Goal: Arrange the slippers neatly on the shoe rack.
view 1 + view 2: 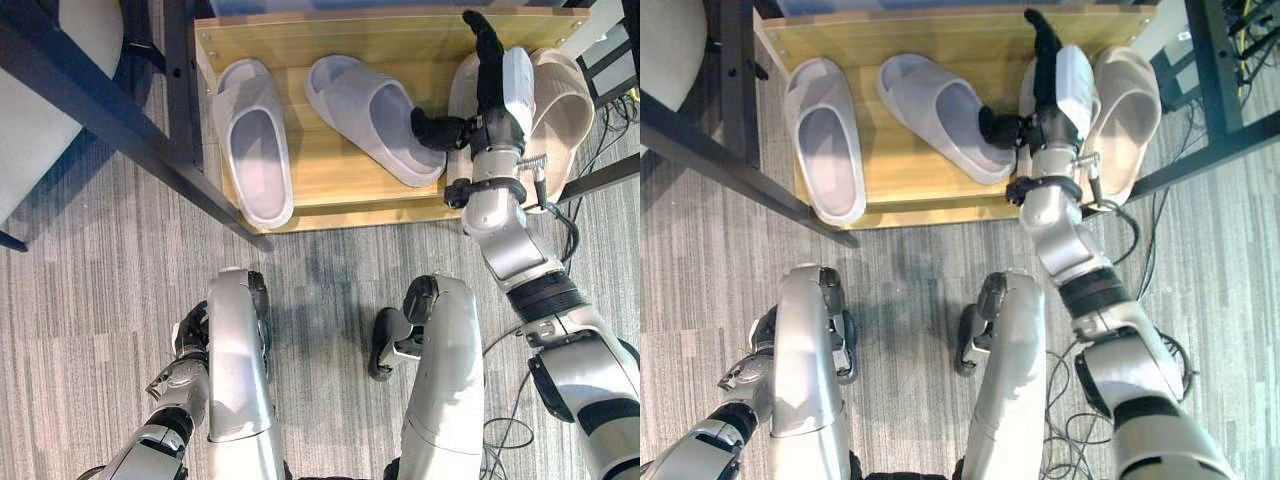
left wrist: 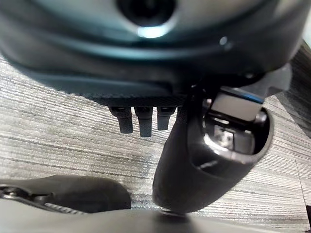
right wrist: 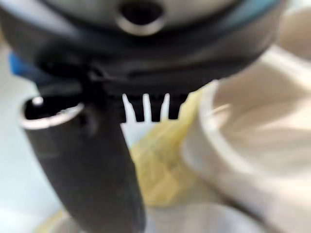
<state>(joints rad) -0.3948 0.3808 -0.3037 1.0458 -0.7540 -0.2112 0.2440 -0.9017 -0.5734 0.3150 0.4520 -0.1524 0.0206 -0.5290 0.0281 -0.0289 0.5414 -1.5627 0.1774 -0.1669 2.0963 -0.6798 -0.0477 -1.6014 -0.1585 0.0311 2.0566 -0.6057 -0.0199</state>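
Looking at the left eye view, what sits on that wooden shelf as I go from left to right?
Straight pale grey foam slipper → angled pale grey foam slipper → robot's dark right hand → beige foam slipper, all on the light wooden shoe rack.

Right hand (image 1: 497, 95) outstretched, fingers (image 1: 487, 40) straight.

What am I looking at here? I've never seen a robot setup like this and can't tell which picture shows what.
This is a humanoid robot with two silver arms ending in dark hands. The two wide pictures come from cameras on its head, looking down. The two close-ups come from cameras on each wrist.

Before it stands a wooden shoe rack with two grey slippers: one lying straight, another lying slanted. Beside them are beige slippers.

The right hand reaches over the rack with straight fingers between the slanted grey slipper and the beige ones, gripping nothing. The left hand hangs low over the floor, holding nothing.
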